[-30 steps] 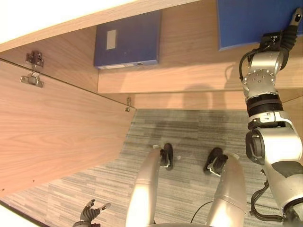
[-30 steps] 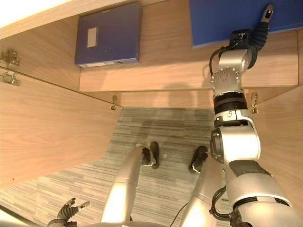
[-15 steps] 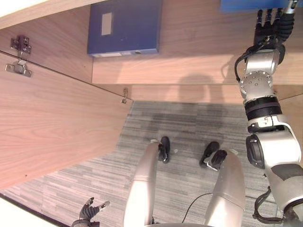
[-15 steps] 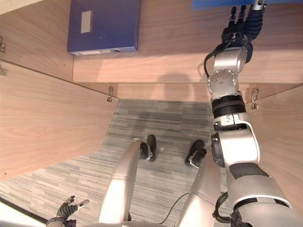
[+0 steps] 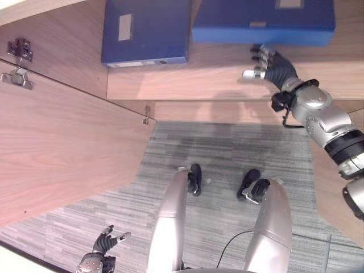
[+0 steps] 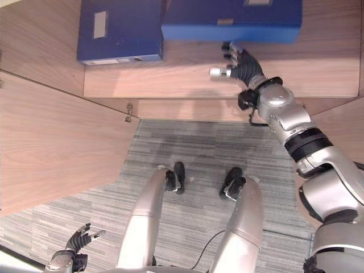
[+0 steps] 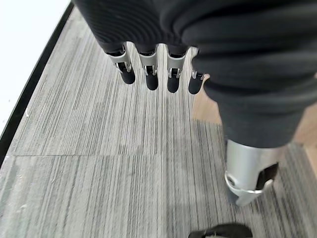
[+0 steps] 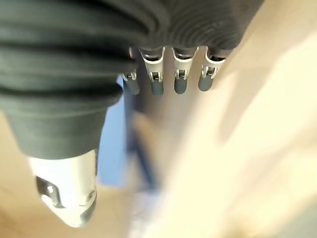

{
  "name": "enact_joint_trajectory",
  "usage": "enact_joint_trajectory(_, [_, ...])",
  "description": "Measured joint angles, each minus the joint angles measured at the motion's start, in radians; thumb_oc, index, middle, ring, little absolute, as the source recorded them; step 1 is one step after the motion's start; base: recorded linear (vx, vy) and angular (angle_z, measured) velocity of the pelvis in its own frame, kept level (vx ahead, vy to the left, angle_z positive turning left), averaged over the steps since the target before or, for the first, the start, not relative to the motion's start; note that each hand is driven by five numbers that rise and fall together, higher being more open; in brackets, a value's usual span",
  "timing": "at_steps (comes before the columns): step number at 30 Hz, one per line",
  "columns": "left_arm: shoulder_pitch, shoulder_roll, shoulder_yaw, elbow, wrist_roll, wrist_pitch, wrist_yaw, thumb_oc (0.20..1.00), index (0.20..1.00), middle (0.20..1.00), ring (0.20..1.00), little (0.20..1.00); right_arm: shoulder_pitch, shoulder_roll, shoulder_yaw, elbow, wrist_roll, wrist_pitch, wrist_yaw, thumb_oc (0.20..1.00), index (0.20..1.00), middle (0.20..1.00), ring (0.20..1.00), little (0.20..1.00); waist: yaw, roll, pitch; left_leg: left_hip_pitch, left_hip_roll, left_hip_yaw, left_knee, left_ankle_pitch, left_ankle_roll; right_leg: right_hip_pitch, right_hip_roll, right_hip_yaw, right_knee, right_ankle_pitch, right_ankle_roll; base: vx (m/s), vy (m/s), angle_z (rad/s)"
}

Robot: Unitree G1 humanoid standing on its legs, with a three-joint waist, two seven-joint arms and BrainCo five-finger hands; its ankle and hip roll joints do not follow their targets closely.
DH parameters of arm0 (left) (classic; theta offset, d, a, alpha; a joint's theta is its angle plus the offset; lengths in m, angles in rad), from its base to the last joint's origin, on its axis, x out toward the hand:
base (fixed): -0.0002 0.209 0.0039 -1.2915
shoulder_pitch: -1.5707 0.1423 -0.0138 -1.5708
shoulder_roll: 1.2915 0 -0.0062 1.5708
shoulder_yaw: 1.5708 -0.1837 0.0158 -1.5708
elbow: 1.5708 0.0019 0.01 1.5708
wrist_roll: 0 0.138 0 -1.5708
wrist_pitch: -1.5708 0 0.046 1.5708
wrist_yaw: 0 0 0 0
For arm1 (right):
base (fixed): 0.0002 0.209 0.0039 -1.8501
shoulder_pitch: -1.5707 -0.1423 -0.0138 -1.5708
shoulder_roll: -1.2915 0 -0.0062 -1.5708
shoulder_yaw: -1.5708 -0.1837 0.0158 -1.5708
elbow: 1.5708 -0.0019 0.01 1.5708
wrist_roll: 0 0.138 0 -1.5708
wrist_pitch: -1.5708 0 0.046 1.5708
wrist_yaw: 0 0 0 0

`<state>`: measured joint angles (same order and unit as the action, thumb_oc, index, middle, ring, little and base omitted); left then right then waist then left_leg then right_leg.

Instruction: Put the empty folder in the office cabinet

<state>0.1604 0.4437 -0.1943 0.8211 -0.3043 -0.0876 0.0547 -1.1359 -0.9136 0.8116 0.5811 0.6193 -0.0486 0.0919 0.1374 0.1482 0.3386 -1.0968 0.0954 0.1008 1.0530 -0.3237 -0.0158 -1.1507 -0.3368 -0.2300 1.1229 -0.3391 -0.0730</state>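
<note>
Right hand (image 5: 276, 67) drawn back from blue folder (image 5: 263, 21) on cabinet shelf (image 5: 187, 85), fingers (image 5: 263, 56) spread

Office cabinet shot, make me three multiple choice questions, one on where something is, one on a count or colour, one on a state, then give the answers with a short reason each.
1. Where does the right-hand blue folder lie?
A. on the carpet
B. on the cabinet shelf
C. in the left hand

2. How many blue folders are on the shelf?
A. one
B. two
C. four

3. What is the state of the right hand?
A. open, holding nothing
B. curled round a folder
C. pinching a door hinge

Answers:
1 B: the folder rests on the wooden shelf, beyond the right hand's fingers.
2 B: a darker folder lies to the left and a brighter one beside it.
3 A: the fingers are spread just in front of the folder's edge, closed on nothing; the left hand hangs low over the carpet.
</note>
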Motion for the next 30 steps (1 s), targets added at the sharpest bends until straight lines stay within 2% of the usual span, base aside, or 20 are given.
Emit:
enact_joint_trajectory(1, [-0.003, 0.002, 0.004, -0.003, 0.007, -0.003, -0.006, 1.0, 1.0, 1.0, 1.0, 1.0, -0.159, -0.035, 0.209, -0.003, -0.231, 0.039, 0.05, 1.0, 1.0, 1.0, 1.0, 1.0, -0.02, -0.008, -0.003, -0.002, 0.002, 0.0, 0.0, 0.0, 0.001, 0.0, 0.003, -0.001, -0.006, 0.007, 0.004, 0.0, 0.029, -0.07])
enact_joint_trajectory(2, [-0.005, 0.003, 0.004, -0.003, 0.007, -0.003, -0.006, 1.0, 1.0, 1.0, 1.0, 1.0, -0.182, -0.043, 0.228, -0.003, -0.28, 0.044, 0.057, 1.0, 1.0, 1.0, 1.0, 1.0, -0.019, -0.011, -0.005, -0.002, 0.004, 0.001, 0.0, 0.0, 0.001, 0.0, 0.006, -0.001, -0.01, 0.008, 0.007, 0.0, 0.021, -0.11])
enact_joint_trajectory(3, [-0.027, 0.002, 0.003, 0.003, 0.007, 0.008, -0.005, 1.0, 1.0, 1.0, 1.0, 1.0, -0.2, -0.037, 0.236, 0.011, -0.401, 0.058, 0.062, 1.0, 1.0, 1.0, 1.0, 1.0, -0.021, -0.016, -0.007, -0.003, 0.01, 0.003, 0.0, -0.001, 0.002, -0.001, 0.013, -0.001, -0.018, 0.014, 0.006, 0.0, -0.008, -0.13])
enact_joint_trajectory(5, [-0.056, 0.003, 0.004, -0.006, 0.007, 0.007, -0.005, 1.0, 1.0, 1.0, 1.0, 1.0, -0.177, -0.029, 0.208, 0.004, -0.489, 0.072, 0.07, 1.0, 1.0, 1.0, 1.0, 1.0, -0.024, -0.023, -0.01, -0.005, 0.013, 0.004, 0.001, -0.004, 0.006, -0.001, 0.016, -0.001, -0.022, 0.017, 0.006, -0.01, 0.001, -0.09])
enact_joint_trajectory(8, [-0.077, 0.004, 0.04, -0.02, 0.008, 0.009, -0.005, 1.0, 1.0, 1.0, 1.0, 1.0, -0.142, -0.011, 0.153, 0.005, -0.565, 0.082, 0.081, 1.0, 1.0, 1.0, 1.0, 1.0, -0.042, -0.029, -0.014, -0.005, 0.013, 0.009, 0.001, -0.004, 0.007, -0.001, 0.016, 0.002, -0.028, 0.021, 0.01, -0.01, 0.004, -0.02])
enact_joint_trajectory(11, [-0.087, 0.035, 0.041, -0.017, 0.009, 0.018, -0.004, 1.0, 1.0, 1.0, 1.0, 1.0, -0.083, 0.028, 0.056, 0.008, -0.602, 0.086, 0.07, 1.0, 1.0, 1.0, 1.0, 1.0, -0.041, -0.033, -0.018, -0.004, 0.013, 0.013, 0.001, -0.006, 0.011, -0.001, 0.016, 0.004, -0.031, 0.023, 0.009, -0.01, -0.004, -0.01])
enact_joint_trajectory(16, [-0.087, 0.036, 0.041, -0.015, 0.008, 0.032, -0.001, 1.0, 1.0, 1.0, 1.0, 1.0, -0.083, 0.035, 0.057, 0.019, -0.623, 0.104, 0.062, 1.0, 1.0, 1.0, 1.0, 1.0, -0.032, -0.035, -0.038, -0.005, 0.013, 0.015, 0.0, -0.008, 0.014, -0.002, 0.016, 0.007, -0.032, 0.023, 0.009, 0.0, 0.0, 0.0])
enact_joint_trajectory(22, [-0.087, 0.035, 0.04, 0.006, 0.009, 0.042, 0.005, 1.0, 1.0, 1.0, 1.0, 1.0, -0.083, 0.083, 0.052, 0.038, -0.657, 0.122, 0.055, 1.0, 1.0, 1.0, 1.0, 1.0, -0.03, -0.036, -0.063, -0.009, 0.013, 0.017, 0.0, -0.009, 0.015, -0.009, 0.016, 0.008, -0.032, 0.023, 0.009, 0.0, 0.0, 0.0])
enact_joint_trajectory(24, [-0.087, 0.034, 0.038, 0.018, 0.009, 0.042, 0.007, 1.0, 1.0, 1.0, 1.0, 1.0, -0.089, 0.122, 0.047, 0.121, -0.683, 0.123, 0.029, 1.0, 1.0, 1.0, 1.0, 1.0, -0.026, -0.036, -0.077, -0.012, 0.012, 0.017, 0.0, -0.009, 0.015, -0.012, 0.016, 0.009, -0.032, 0.023, 0.009, 0.0, 0.0, 0.0])
enact_joint_trajectory(26, [-0.09, 0.032, 0.034, 0.043, 0.008, 0.034, 0.023, 1.0, 1.0, 1.0, 1.0, 1.0, -0.145, 0.201, 0.039, 0.319, -0.683, 0.098, -0.051, 1.0, 1.0, 1.0, 1.0, 1.0, -0.019, -0.034, -0.085, -0.013, 0.013, 0.018, -0.001, -0.006, 0.01, -0.014, 0.015, 0.009, -0.031, 0.023, 0.01, 0.0, 0.0, 0.0])
enact_joint_trajectory(27, [-0.09, 0.031, 0.026, 0.054, 0.008, 0.027, 0.043, 1.0, 1.0, 1.0, 1.0, 1.0, -0.206, 0.232, 0.039, 0.42, -0.725, 0.126, -0.114, 1.0, 1.0, 1.0, 1.0, 1.0, 0.004, -0.032, -0.087, -0.017, 0.012, 0.017, -0.004, -0.005, 0.008, -0.019, 0.015, 0.009, -0.032, 0.023, 0.009, -0.03, 0.006, 0.02])
enact_joint_trajectory(30, [-0.097, 0.024, -0.01, 0.131, 0.007, 0.005, 0.075, 1.0, 1.0, 1.0, 1.0, 1.0, -0.26, 0.269, 0.052, 0.619, -0.806, 0.133, -0.206, 1.0, 1.0, 1.0, 1.0, 1.0, 0.026, -0.028, -0.09, -0.026, 0.01, 0.016, -0.023, 0.004, 0.005, -0.026, 0.016, 0.005, -0.047, 0.032, 0.019, -0.01, -0.005, 0.02])
